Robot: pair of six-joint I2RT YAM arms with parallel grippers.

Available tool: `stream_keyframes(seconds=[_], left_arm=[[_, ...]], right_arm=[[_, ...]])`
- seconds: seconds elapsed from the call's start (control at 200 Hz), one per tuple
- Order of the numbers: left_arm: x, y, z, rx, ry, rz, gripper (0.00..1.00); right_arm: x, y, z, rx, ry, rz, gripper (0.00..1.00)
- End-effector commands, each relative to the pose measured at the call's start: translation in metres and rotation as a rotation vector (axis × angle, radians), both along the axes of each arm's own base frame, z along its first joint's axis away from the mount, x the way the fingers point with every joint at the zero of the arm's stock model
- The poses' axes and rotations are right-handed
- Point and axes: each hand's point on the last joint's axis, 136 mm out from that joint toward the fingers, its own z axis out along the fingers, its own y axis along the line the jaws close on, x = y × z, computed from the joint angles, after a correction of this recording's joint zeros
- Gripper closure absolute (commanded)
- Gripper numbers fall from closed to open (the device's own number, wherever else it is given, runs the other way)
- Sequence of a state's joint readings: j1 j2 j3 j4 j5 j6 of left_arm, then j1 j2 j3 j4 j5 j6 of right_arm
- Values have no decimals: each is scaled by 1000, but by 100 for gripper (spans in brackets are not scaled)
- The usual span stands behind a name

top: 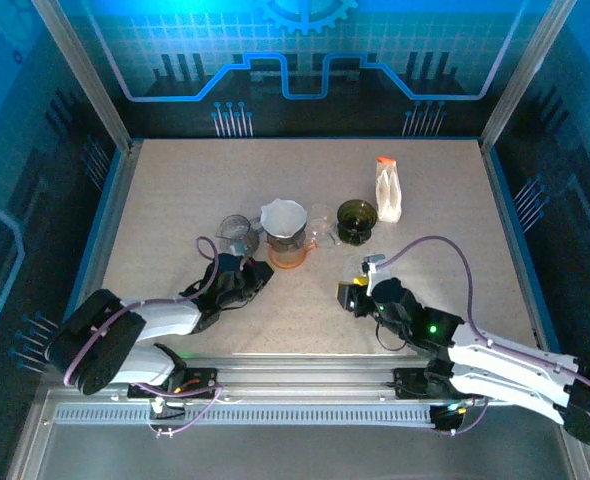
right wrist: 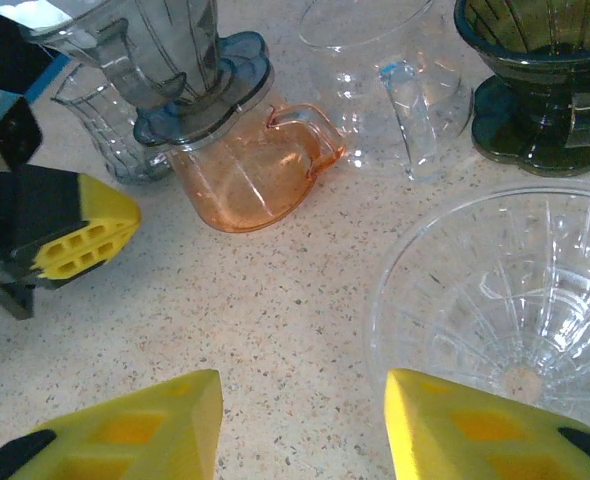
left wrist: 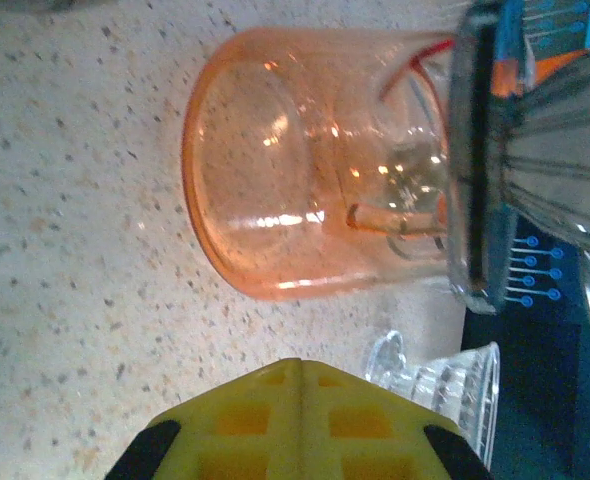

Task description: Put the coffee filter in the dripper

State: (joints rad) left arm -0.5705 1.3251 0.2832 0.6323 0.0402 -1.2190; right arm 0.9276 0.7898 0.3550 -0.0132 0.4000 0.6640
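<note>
In the overhead view the white coffee filter (top: 283, 215) sits open inside a smoky grey dripper (top: 286, 238), just left of the frame's centre. That dripper rests on an orange glass jug (top: 288, 258) standing on the speckled tabletop (top: 175, 200). To its left, almost touching, is a small clear ribbed glass (top: 236, 232). To its right come a clear mug (top: 321, 225) and then a dark green dripper (top: 356, 220). A white packet with an orange top (top: 388, 190) stands above and right of the green one. A clear glass dripper (top: 360, 266) lies below the green one, nearer the bottom of the frame.

The left jaws are closed on nothing. In the left wrist view their yellow pads (left wrist: 245, 420) meet at the bottom centre, with the jug (left wrist: 275, 180) lying across the upper middle. The ribbed glass (left wrist: 445, 380) is at the lower right.

The right jaws stand open and empty. In the right wrist view their yellow pads (right wrist: 145, 430) sit apart along the bottom edge, with bare tabletop between them. The clear glass dripper (right wrist: 505, 290) is at the right, just beyond the right-hand pad. Across the top of that view run the grey dripper (right wrist: 165, 50) on the jug (right wrist: 245, 180), the mug (right wrist: 375, 90) and the green dripper (right wrist: 535, 90).
</note>
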Motion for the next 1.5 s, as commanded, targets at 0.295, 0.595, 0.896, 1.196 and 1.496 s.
stream_keyframes(seconds=[0.295,0.595,0.896,1.196,1.496], left_arm=[[-45,19,34,16,-57,-8,78],[-81,63,61,57,-135,50,30],[-94,81,57,67,-137,81,1],[-94,78,53,52,-128,77,1],[-94,78,51,44,-123,82,1]], right_arm=[[58,6,21,-118,207,62,52],[97,13,7,-242,265,69,51],[127,17,-13,-275,290,53,51],[148,19,-35,-301,328,40,50],[161,20,-50,-335,346,46,56]])
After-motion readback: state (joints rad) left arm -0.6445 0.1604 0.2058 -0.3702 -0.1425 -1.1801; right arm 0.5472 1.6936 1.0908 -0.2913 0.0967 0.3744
